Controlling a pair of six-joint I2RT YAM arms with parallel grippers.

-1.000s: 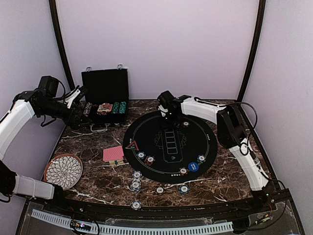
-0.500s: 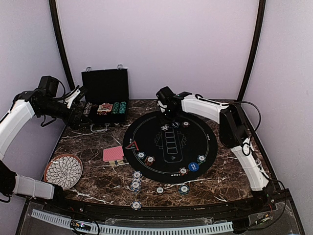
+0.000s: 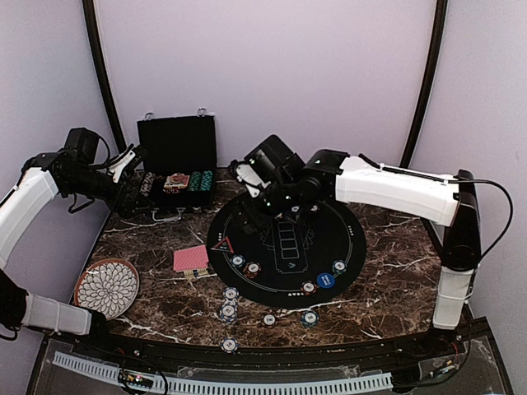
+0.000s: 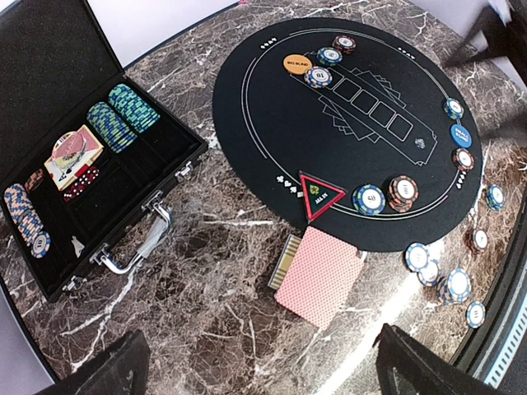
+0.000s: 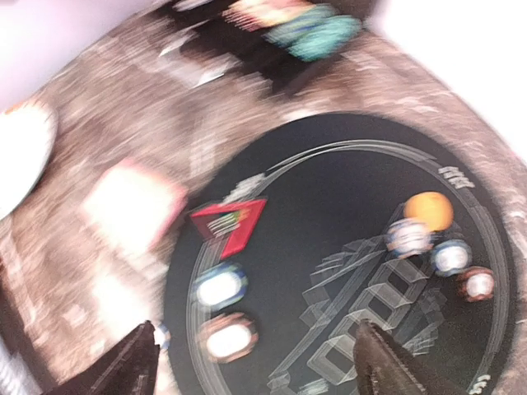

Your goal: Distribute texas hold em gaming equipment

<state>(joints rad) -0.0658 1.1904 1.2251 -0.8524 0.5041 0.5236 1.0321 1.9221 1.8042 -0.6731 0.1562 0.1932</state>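
Right gripper (image 5: 255,358): spread, empty, above the mat (image 3: 329,255)
Chips (image 5: 436,247): on mat below it, untouched
Left gripper (image 4: 263,370): spread, empty, beside case

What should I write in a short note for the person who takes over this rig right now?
Left pincer: open, empty, near the case.
Right pincer: open, empty, above the mat.
Done: orange button, blue button, triangle marker and several chips lie on the mat. Cards lie beside it.
Left: chip stacks in the case; loose chips at the near edge.
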